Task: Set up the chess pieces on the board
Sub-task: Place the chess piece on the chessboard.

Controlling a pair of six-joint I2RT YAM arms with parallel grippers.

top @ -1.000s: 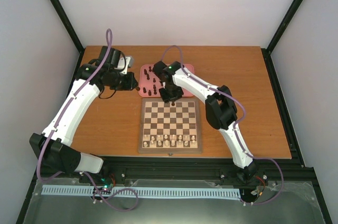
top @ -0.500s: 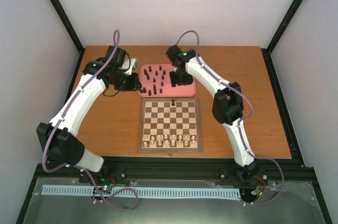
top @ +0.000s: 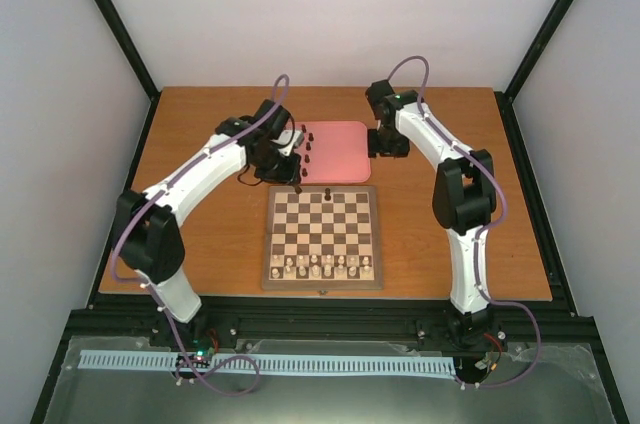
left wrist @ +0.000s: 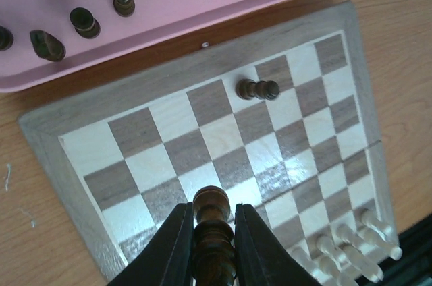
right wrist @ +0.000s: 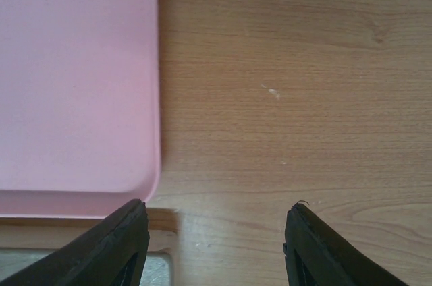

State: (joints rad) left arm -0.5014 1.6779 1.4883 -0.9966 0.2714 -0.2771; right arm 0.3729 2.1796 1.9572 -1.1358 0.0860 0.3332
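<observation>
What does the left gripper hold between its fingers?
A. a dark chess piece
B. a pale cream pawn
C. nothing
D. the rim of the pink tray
A: in the left wrist view the left gripper is shut on a dark chess piece, above the chessboard.

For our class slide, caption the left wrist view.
Left gripper holds a dark chess piece over the board, where another dark piece stands.
</observation>
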